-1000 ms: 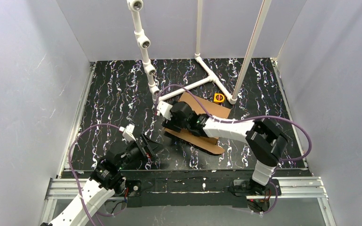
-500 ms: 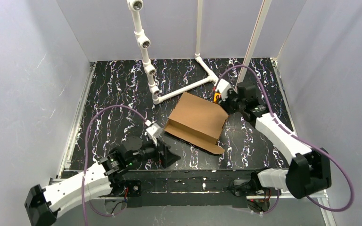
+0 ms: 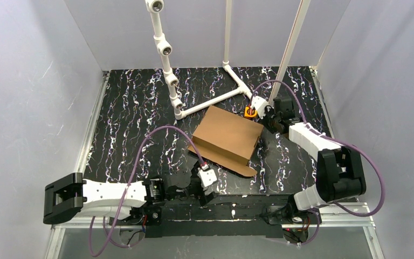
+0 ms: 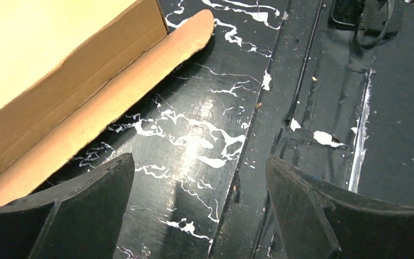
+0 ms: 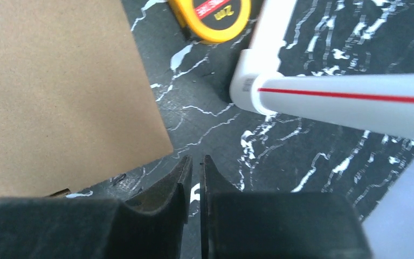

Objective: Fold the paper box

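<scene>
The table (image 3: 135,124) is black with white marbled veins, shut in by plain pale walls (image 3: 32,81). A white pipe frame (image 3: 210,100) stands at the far side, and a yellow tape measure (image 3: 250,112) lies by its foot. A metal rail (image 3: 221,209) runs along the near edge.

The box (image 3: 226,135) lies mid-table, skewed, with its big panel flat. Its near long wall is folded up, and a round-ended flap lies out beyond that wall.

The left gripper (image 4: 198,164) hangs low near the box's near flap, spread wide with nothing between its fingers. The right gripper (image 5: 196,161) sits just off the box's far right corner, near the tape measure. Its fingers are drawn to a thin slit, with nothing in it.

Half a second ago the left arm reached in at an angle toward the box's left corner; now it lies along the near edge, its gripper farther right. The right gripper has stayed at the same corner with its elbow pulled in. The box has not shifted.
</scene>
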Robot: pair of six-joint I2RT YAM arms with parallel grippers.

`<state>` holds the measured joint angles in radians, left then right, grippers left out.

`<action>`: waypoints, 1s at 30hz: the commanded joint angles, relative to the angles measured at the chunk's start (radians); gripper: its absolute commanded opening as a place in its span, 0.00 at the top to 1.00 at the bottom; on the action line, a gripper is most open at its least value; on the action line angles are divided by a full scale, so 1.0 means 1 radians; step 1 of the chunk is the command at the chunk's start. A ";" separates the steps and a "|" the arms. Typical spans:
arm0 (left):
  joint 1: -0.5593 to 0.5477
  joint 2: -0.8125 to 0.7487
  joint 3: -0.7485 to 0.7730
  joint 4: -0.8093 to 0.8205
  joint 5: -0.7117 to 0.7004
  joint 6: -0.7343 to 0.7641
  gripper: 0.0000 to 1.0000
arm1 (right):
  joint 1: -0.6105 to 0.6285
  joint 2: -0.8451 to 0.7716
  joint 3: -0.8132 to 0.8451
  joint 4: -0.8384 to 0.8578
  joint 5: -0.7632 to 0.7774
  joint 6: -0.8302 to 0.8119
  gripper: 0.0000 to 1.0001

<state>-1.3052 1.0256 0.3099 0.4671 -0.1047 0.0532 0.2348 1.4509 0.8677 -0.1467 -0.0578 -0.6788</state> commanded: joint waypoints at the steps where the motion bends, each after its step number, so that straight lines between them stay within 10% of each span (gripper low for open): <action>1: -0.042 0.013 0.016 0.131 -0.112 0.085 0.10 | -0.006 0.069 0.055 0.010 -0.061 -0.075 0.82; 13: -0.177 0.138 0.056 0.168 -0.211 0.339 0.08 | -0.005 0.030 0.034 -0.192 -0.368 -0.191 0.83; 19: -0.183 0.210 0.069 0.202 -0.227 0.379 0.08 | -0.031 -0.020 0.042 -0.181 -0.229 -0.148 0.80; 26: -0.181 0.151 0.039 0.230 -0.319 0.170 0.03 | -0.118 -0.109 0.064 -0.165 -0.356 -0.128 0.25; 30: -0.181 0.049 -0.009 0.251 -0.343 0.019 0.02 | -0.118 -0.031 0.102 -0.138 -0.466 0.105 0.16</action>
<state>-1.4830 1.1767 0.3378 0.6556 -0.3756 0.2478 0.1120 1.3659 0.9134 -0.3187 -0.3824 -0.7811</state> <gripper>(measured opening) 0.982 0.826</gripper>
